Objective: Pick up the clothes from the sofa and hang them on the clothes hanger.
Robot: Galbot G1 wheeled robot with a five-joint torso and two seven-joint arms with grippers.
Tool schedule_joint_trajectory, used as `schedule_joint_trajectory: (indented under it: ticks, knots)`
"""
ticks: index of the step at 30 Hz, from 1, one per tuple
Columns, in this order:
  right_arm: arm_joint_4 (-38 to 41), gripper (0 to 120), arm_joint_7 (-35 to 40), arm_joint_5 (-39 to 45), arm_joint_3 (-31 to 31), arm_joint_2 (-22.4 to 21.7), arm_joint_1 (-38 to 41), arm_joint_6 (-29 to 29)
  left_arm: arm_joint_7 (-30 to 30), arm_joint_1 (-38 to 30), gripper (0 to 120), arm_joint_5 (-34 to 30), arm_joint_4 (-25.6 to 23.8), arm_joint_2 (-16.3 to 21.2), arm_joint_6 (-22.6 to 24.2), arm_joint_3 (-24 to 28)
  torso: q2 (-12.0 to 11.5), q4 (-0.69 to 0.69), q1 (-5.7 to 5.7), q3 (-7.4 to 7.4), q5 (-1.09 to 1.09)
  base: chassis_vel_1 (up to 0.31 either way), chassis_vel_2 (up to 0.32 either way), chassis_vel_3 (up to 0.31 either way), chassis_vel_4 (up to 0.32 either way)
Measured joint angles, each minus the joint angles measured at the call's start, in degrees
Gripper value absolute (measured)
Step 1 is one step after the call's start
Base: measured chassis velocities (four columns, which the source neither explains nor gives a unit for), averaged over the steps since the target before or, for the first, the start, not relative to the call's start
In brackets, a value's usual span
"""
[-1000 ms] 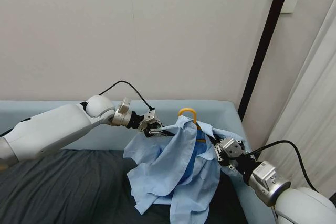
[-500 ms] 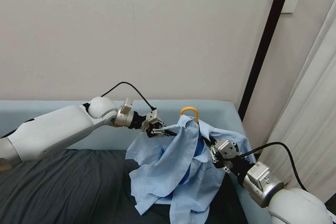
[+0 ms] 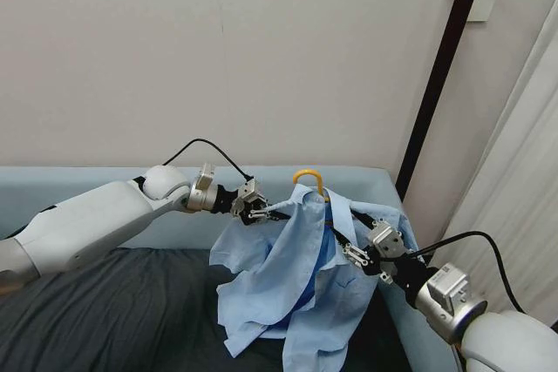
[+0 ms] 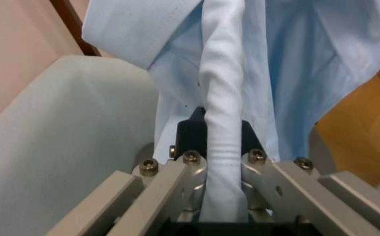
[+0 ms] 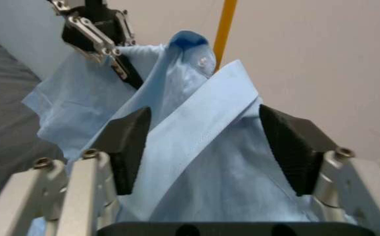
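Both arms have shifted slightly since a second ago, raising the hook a touch. At centre frame the left gripper (image 3: 259,213) is clamped on a rolled fold of the shirt (image 3: 288,289). At lower right the right gripper (image 3: 356,254) is spread wide around the collar. The shirt drapes over the yellow-hooked hanger (image 3: 309,179), above the sofa (image 3: 52,185). The step looks like settling the shirt on the hanger. Next, the right gripper likely needs to close on the collar.

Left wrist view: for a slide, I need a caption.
Left gripper shut on a bunched fold of the light-blue shirt, pale sofa beside it.
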Motion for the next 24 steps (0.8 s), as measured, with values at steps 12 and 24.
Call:
schedule_joint_trajectory:
  ticks: [12,24]
  knots:
    - [-4.54,100,8.90,16.74,8.10,4.64,-4.52,0.83,1.01,3.06,1,-2.01,-1.60,4.51,-1.78,-4.48,0.00,0.00,0.00,0.00,0.00,0.000,0.000,0.000,0.000]
    - [-16.53,100,6.90,10.99,8.27,4.81,-3.13,4.96,2.51,4.60,1,-1.94,-2.96,7.77,-2.19,-6.65,0.00,-0.01,0.00,0.00,0.01,0.000,0.000,0.000,0.000]
